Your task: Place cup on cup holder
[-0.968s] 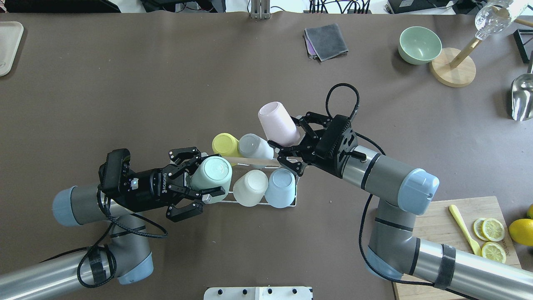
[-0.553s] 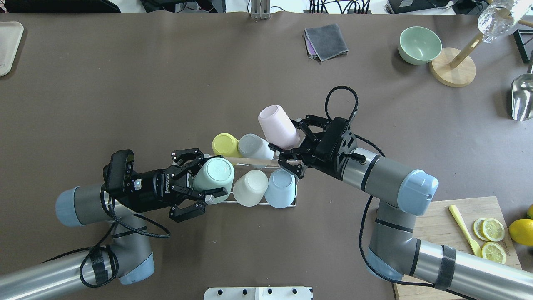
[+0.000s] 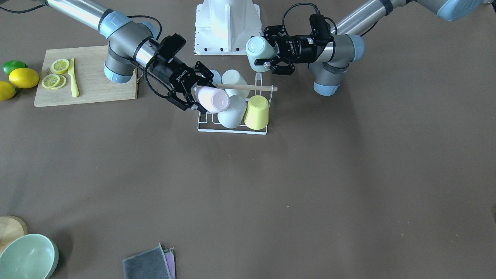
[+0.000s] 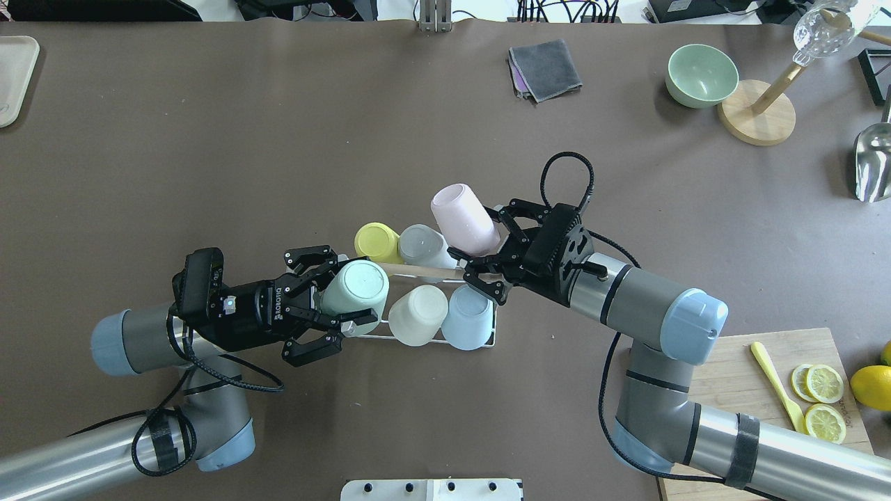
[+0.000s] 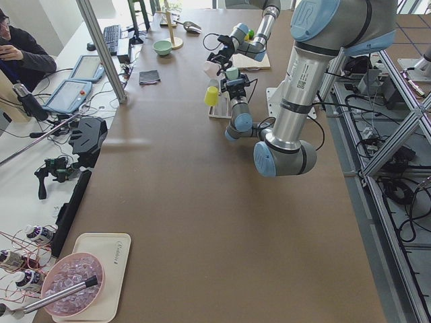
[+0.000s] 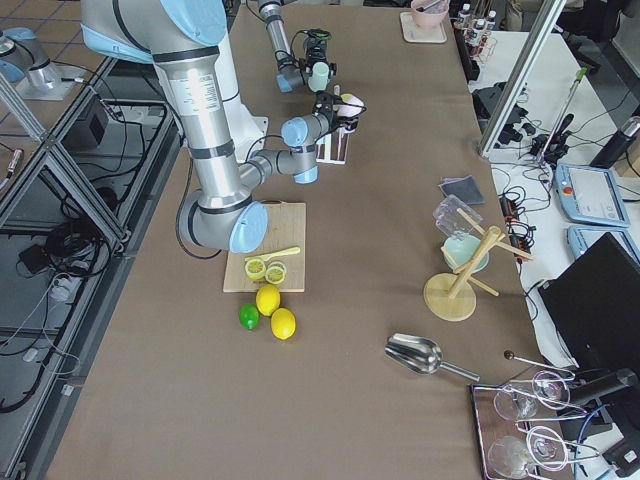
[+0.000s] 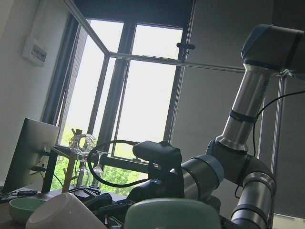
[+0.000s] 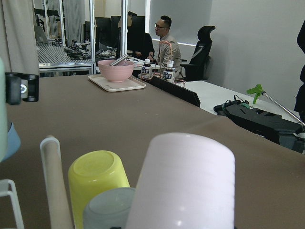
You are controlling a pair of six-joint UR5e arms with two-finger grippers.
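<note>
- As both arms reach to the rack (image 3: 232, 132), each gripper is clamped round a bottom-up cup: left gripper (image 4: 355, 290) on the green cup (image 4: 358, 282) at the rack's nine o'clock seen from overhead, right gripper (image 4: 477, 231) on the pink cup (image 4: 461, 212) at one o'clock.
- Step in hand, apparently: seating both on the last free prongs. Next: lower, let go.
- Room is tight: grey cup (image 4: 426, 245) just beside pink, white cup (image 4: 418, 314) beside green, rod (image 4: 416, 270) between rows.
</note>
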